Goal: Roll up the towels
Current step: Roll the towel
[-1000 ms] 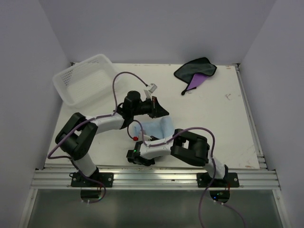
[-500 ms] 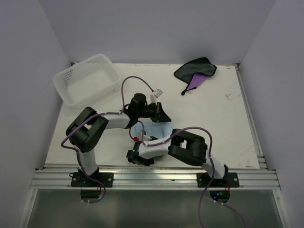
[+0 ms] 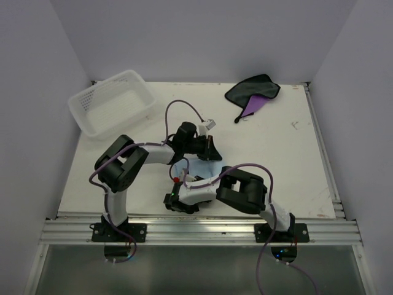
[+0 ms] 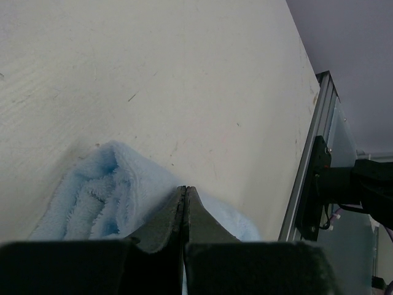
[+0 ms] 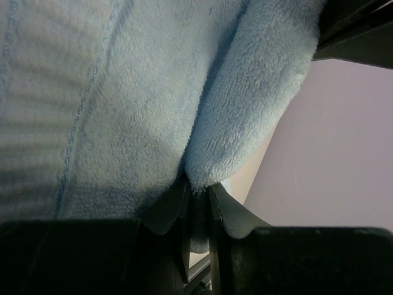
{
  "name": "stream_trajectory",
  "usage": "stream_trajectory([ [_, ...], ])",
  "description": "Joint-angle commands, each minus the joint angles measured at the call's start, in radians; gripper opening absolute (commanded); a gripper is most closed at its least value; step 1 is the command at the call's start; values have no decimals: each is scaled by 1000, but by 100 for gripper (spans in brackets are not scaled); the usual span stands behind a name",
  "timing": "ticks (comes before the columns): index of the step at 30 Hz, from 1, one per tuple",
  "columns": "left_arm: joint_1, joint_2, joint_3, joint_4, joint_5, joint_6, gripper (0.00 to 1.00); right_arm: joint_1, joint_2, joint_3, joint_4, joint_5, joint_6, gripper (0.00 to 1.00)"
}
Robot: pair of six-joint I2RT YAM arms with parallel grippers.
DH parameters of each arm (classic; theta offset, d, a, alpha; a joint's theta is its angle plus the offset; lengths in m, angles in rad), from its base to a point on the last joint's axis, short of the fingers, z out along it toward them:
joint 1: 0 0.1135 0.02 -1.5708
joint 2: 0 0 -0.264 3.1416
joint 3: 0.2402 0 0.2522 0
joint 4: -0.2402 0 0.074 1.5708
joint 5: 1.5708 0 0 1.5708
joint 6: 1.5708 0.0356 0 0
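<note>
Centre: blue towel (image 3: pixel 182 166); far right corner: purple towel (image 3: pixel 253 93).

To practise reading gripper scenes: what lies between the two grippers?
The light blue towel, showing in the top view; in the wrist views the right gripper pinches its fold and the shut left gripper hangs over it.

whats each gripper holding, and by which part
The right gripper pinches a fold of the light blue towel; the left gripper is shut, holding nothing.
</note>
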Motion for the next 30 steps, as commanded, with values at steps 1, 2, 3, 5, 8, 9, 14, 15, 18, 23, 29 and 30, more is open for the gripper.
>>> stream_trajectory([
  [1, 0, 50, 42, -14, -31, 41, 0, 15, -3, 32, 7, -5, 5, 16],
  [2, 0, 54, 43, -12, -34, 38, 0, 16, -3, 32, 7, -5, 1, 16],
  [3, 0, 64, 45, -11, -37, 38, 0, 16, -3, 31, 8, -6, 2, 17],
  [5, 0, 73, 52, -14, -42, 36, 0, 15, -3, 27, 11, -9, -2, 18],
  [8, 0, 88, 63, -20, -43, 38, 0, 16, -7, 24, 13, -10, -4, 25],
  [9, 1, 91, 66, -21, -43, 40, 0, 15, -7, 23, 11, -8, -2, 29],
  [14, 1, 107, 83, -43, -51, 47, 0, 15, -20, 17, -4, 1, 13, 37],
  [15, 1, 114, 84, -49, -53, 47, 0, 15, -23, 15, -8, 6, 16, 39],
  [18, 1, 125, 92, -50, -51, 47, 0, 16, -26, 17, -30, 17, 30, 46],
  [23, 3, 131, 97, -50, -54, 46, 0, 25, -42, 9, -67, 24, 65, 54],
  [29, 1, 125, 100, -69, -69, 56, 0, 39, -68, -9, -96, 23, 109, 56],
  [30, 3, 122, 98, -73, -74, 58, 0, 42, -75, -14, -96, 23, 119, 56],
])
